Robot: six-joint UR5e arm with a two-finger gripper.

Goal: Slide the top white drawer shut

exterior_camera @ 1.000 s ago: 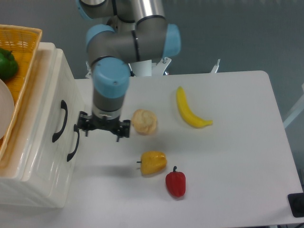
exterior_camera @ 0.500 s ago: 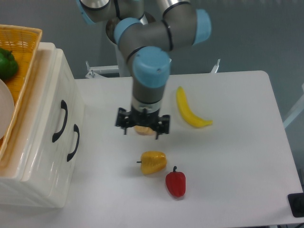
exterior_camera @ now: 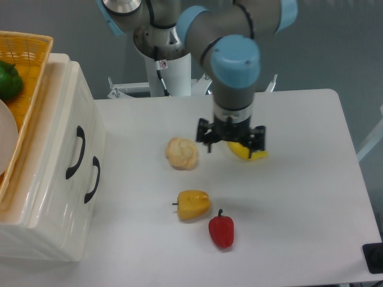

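Observation:
The top white drawer (exterior_camera: 62, 139) is the upper of two in the white cabinet at the left. Its curved black handle (exterior_camera: 76, 152) faces the table, and its front looks flush with the cabinet face. The lower drawer's handle (exterior_camera: 93, 178) sits just below it. My gripper (exterior_camera: 232, 142) hangs open and empty over the table's middle right. It is above the near end of a yellow banana (exterior_camera: 246, 153) and far to the right of the drawers.
An orange wicker basket (exterior_camera: 33, 57) with a green pepper (exterior_camera: 9, 81) sits on top of the cabinet. A cream bun (exterior_camera: 182, 153), a yellow pepper (exterior_camera: 193, 204) and a red pepper (exterior_camera: 221, 230) lie on the white table (exterior_camera: 299, 197).
The arm has swung right, from just in front of the drawer handles, past the bun, to above the banana. The gripper stayed open and the drawers did not visibly move.

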